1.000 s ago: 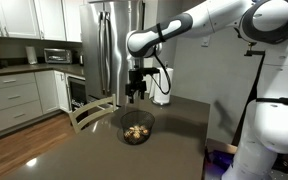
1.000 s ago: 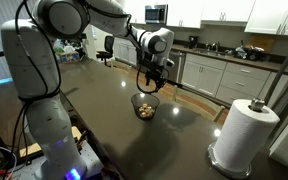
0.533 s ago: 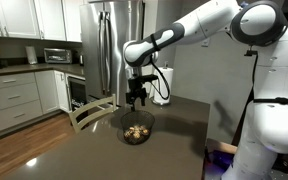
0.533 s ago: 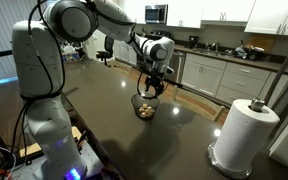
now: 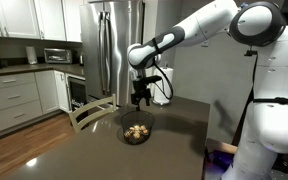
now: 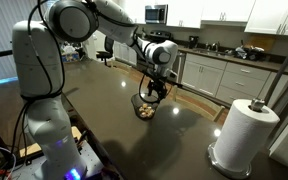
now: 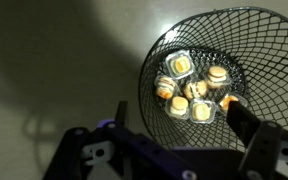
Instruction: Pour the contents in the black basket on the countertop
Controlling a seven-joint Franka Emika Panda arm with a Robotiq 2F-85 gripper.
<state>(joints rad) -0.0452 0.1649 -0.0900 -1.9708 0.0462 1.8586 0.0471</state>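
Just below the downward-pointing gripper (image 5: 139,100), whose jaws stand spread wide and empty, the black basket (image 5: 136,128) sits upright on the countertop (image 5: 179,150), the contents (image 7: 192,88) inside, its near rim beside one finger in the wrist view.

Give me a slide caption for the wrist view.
Open gripper over the black basket of tan lumps on the dark countertop.

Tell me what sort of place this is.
Most likely a home or office kitchen. A stainless steel refrigerator, white cabinets and a microwave line the wall. A paper towel roll stands on the dark countertop that holds the black basket.
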